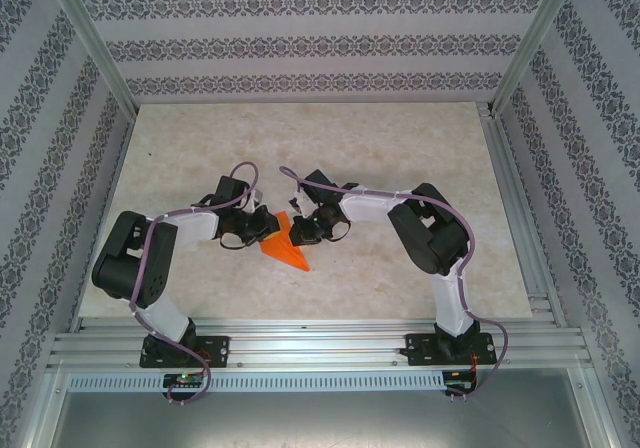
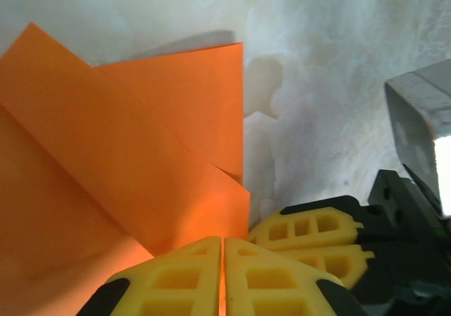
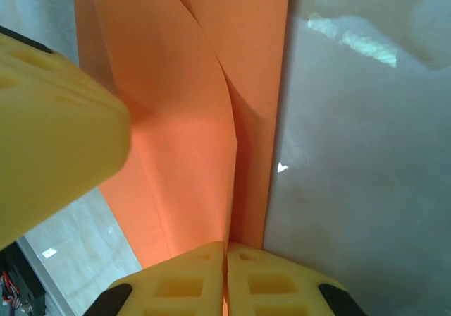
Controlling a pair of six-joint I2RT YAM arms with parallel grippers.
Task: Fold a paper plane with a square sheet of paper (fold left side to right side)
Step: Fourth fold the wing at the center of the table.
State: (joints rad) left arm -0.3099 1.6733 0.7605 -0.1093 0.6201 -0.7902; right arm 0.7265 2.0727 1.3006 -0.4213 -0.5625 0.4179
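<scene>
Left gripper: nearest the lens, its yellow pads are pressed together with a sliver of orange in the seam, but it looks shut above the paper, not clamped on its edge.
Right gripper: pads together too, but with the paper running down between them. I'd call it a pinch on the sheet.
Orange sheet: on the table, between the two grippers and touching the right one, with its point aimed towards the arm bases.
Look of it: bright, plain and thin, creased into overlapping flaps. From above it is a pointed wedge, and one flap bows up instead of lying flat.
Step in hand: probably carrying one side across onto the other.
Doing it well: once both grippers pinch the sheet, move them together so nothing twists, line up the edges before pressing, then flatten the crease from the point outward.
Risk: pulling the arms apart could tear such thin paper.
</scene>
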